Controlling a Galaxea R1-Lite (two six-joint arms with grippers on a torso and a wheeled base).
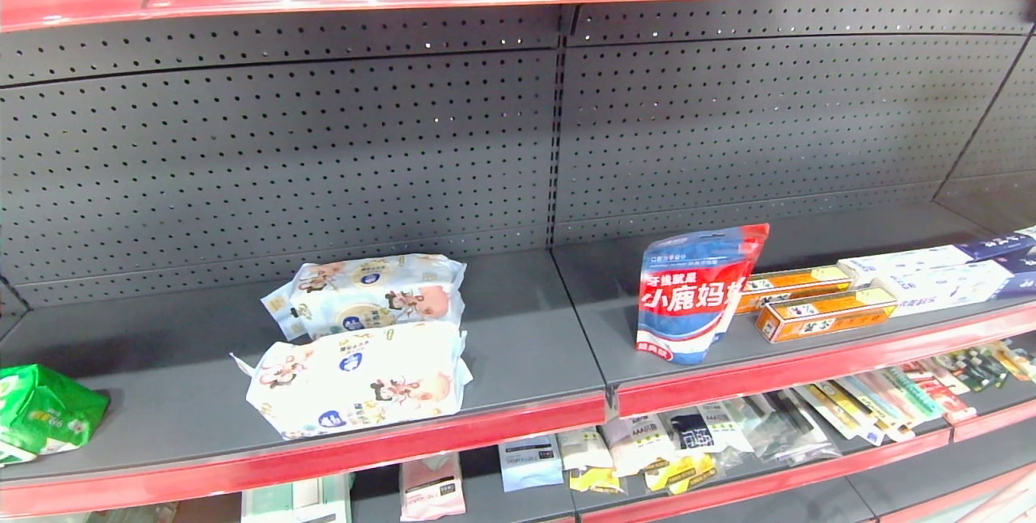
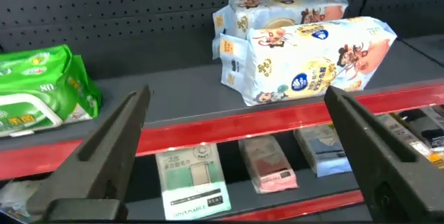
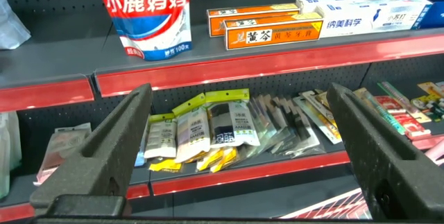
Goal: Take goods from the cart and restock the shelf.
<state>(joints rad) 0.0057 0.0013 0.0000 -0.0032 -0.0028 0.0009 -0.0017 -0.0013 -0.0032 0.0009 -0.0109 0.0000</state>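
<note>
Hovering wide and empty, the left gripper (image 2: 237, 96) and right gripper (image 3: 239, 92) should fetch stock, then fill the shelf (image 1: 534, 321) gap.

A shop: dark grey metal shelving (image 1: 526, 321) with a perforated back panel (image 1: 324, 142) and glossy red front rails (image 1: 324, 454) carries packaged goods, white printed soft packs (image 1: 360, 377) at left, long orange cartons (image 1: 825, 312) at right, small sachets (image 1: 639, 446) on the lower shelf (image 1: 477, 499).

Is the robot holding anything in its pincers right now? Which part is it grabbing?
Nothing is held. The left pincer and the right pincer are both open with nothing between their fingers, in front of the shelf.
</note>
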